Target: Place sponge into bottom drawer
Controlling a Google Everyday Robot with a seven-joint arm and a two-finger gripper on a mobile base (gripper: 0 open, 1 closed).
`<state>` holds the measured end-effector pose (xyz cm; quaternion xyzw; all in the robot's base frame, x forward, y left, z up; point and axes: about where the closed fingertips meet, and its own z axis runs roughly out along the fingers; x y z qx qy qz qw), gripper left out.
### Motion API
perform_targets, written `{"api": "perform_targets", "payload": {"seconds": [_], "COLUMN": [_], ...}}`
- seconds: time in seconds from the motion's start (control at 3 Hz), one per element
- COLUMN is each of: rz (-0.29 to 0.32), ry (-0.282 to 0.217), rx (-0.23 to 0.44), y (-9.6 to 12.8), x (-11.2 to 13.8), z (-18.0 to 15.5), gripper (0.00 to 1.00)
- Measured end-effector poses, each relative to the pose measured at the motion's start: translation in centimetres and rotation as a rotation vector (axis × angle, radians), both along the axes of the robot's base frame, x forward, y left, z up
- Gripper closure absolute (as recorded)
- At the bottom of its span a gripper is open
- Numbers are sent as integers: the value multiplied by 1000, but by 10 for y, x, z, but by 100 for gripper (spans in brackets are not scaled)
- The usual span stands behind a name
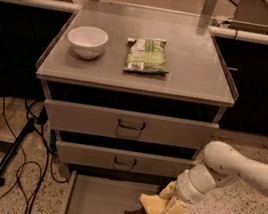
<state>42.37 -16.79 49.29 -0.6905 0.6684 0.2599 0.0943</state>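
The pale yellow sponge (153, 205) is held in my gripper (165, 203) just above the right part of the open bottom drawer (98, 205). It casts a dark shadow on the drawer's flat grey floor. The gripper's yellowish fingers (176, 208) are closed around the sponge. My white arm reaches in from the right edge of the view. The drawer is pulled out, and its front edge is cut off by the bottom of the frame.
A white bowl (87, 41) and a green snack packet (146, 55) sit on the cabinet top (200, 74). Two upper drawers with dark loop handles (131, 125) are shut. Black cables (19, 161) and a dark stand leg lie on the floor at left.
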Motion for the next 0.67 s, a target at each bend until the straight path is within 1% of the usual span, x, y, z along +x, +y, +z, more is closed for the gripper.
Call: {"api": "perform_targets", "payload": {"seconds": [0.33, 0.67], "rz": [-58, -59], "ry": [25, 28], "rx": [3, 4], "y": [1, 2], "x": [5, 4], "z": [-19, -21], "gripper": [100, 100]}}
